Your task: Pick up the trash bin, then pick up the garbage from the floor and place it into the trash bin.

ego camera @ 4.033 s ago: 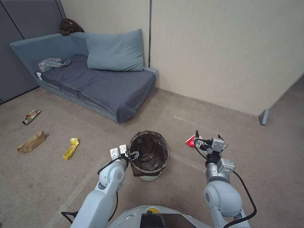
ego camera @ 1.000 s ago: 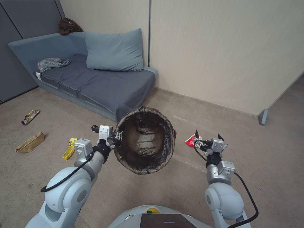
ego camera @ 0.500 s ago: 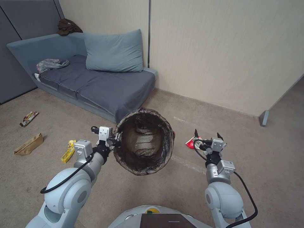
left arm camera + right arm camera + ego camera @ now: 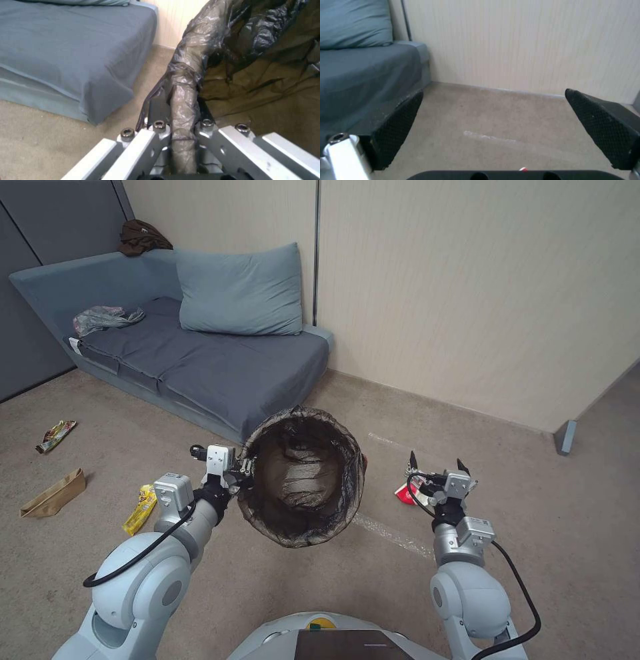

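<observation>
Holding the trash bin (image 4: 301, 477) up off the floor by its rim, left gripper (image 4: 244, 471) pinched tight on the edge with the dark bag liner (image 4: 181, 82) squeezed between its fingers. Tipped over a bit, mouth facing the robot, inside looking empty. Hanging beside the blue sofa (image 4: 200, 353), above the carpet (image 4: 300, 593). Probably light, being thin plastic, but likely to swing or twist when held at just one spot. Slippery and soft too, that bag, so best to grip bag and hard rim together, not the loose bag alone. Waiting low on the other side, right gripper (image 4: 435, 468), fingers spread wide apart with nothing between them, close above a red-and-white wrapper (image 4: 404, 492) on the floor. Crinkly, thin and flat, that wrapper, so easiest to pinch at a raised edge or a fold. Lying well off past the left arm, more litter: a yellow wrapper (image 4: 140, 505) near the arm, a tan paper bag (image 4: 52, 493) farther out, and another small wrapper (image 4: 55, 435) beyond that. Bin part done, by the look of it; no litter dropped in yet.
</observation>
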Robot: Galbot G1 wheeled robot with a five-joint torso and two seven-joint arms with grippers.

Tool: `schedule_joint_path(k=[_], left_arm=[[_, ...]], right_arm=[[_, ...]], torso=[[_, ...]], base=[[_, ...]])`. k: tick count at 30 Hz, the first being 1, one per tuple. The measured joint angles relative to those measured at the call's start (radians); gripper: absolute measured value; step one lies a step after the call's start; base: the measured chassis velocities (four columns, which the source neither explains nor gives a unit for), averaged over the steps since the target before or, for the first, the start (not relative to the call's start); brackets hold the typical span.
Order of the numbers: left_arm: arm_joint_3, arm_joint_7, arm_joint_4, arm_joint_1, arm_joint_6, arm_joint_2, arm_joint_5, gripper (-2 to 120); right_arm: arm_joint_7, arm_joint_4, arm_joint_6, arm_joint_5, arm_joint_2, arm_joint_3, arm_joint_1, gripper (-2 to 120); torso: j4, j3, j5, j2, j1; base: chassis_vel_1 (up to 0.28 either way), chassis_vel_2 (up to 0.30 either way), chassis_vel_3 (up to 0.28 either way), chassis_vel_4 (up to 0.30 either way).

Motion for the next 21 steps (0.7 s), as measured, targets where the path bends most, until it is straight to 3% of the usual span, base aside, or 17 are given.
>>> schedule_joint_path(k=[7,9,10,11,13,14,16,17,19,20,21], left_arm=[[-0.007,-0.001,0.000,0.001,0.000,-0.004,0.000,0],[-0.014,-0.006,0.000,0.003,0.000,-0.003,-0.003,0],[-0.014,-0.006,0.000,0.003,0.000,-0.003,-0.003,0],[-0.018,-0.010,0.000,0.004,0.000,-0.003,-0.008,0],[-0.028,-0.023,0.000,0.009,0.000,-0.003,-0.018,0],[-0.028,-0.023,0.000,0.009,0.000,-0.003,-0.018,0],[-0.038,-0.042,0.000,0.022,0.000,-0.004,-0.029,0],[-0.038,-0.042,0.000,0.022,0.000,-0.004,-0.029,0],[-0.041,-0.048,0.000,0.029,0.000,-0.005,-0.030,0],[-0.047,-0.052,0.000,0.036,0.000,-0.005,-0.030,0],[-0.047,-0.052,0.000,0.036,0.000,-0.005,-0.030,0]], right_arm=[[0.050,0.002,-0.029,-0.027,-0.009,-0.006,0.013,100],[0.109,0.032,-0.161,0.052,-0.037,-0.024,0.052,100],[0.109,0.032,-0.161,0.052,-0.037,-0.024,0.052,100],[0.158,0.049,-0.305,0.147,-0.064,-0.029,0.100,100],[0.186,0.052,-0.508,0.310,-0.115,-0.010,0.187,100],[0.186,0.052,-0.508,0.310,-0.115,-0.010,0.187,100],[0.270,-0.009,-0.619,0.554,-0.175,0.005,0.301,100],[0.270,-0.009,-0.619,0.554,-0.175,0.005,0.301,100],[0.335,-0.059,-0.632,0.708,-0.196,0.002,0.359,100],[0.449,-0.129,-0.635,0.908,-0.208,-0.014,0.430,100],[0.449,-0.129,-0.635,0.908,-0.208,-0.014,0.430,100]], torso=[[-0.0001,0.000,0.0001,0.000,0.000],[-0.0003,0.000,0.0000,0.000,0.000],[-0.0003,0.000,0.0000,0.000,0.000],[0.0000,0.000,0.0001,0.000,0.000],[0.0001,0.000,0.0001,0.000,0.000],[0.0001,0.000,0.0001,0.000,0.000],[-0.0001,0.000,0.0001,0.000,0.000],[-0.0001,0.000,0.0001,0.000,0.000],[-0.0001,0.000,0.0001,0.000,0.000],[0.0002,0.000,0.0001,0.000,0.000],[0.0002,0.000,0.0001,0.000,0.000]], base=[[0.000,0.000,0.000,0.000],[0.000,0.000,0.000,0.000],[0.000,0.000,0.000,0.000],[0.000,0.000,0.000,0.000],[0.000,0.000,0.000,0.000],[0.000,0.000,0.000,0.000],[0.000,0.000,0.000,0.000],[0.000,0.000,0.000,0.000],[0.000,0.000,0.000,0.000],[0.000,0.000,0.000,0.000],[0.000,0.000,0.000,0.000]])
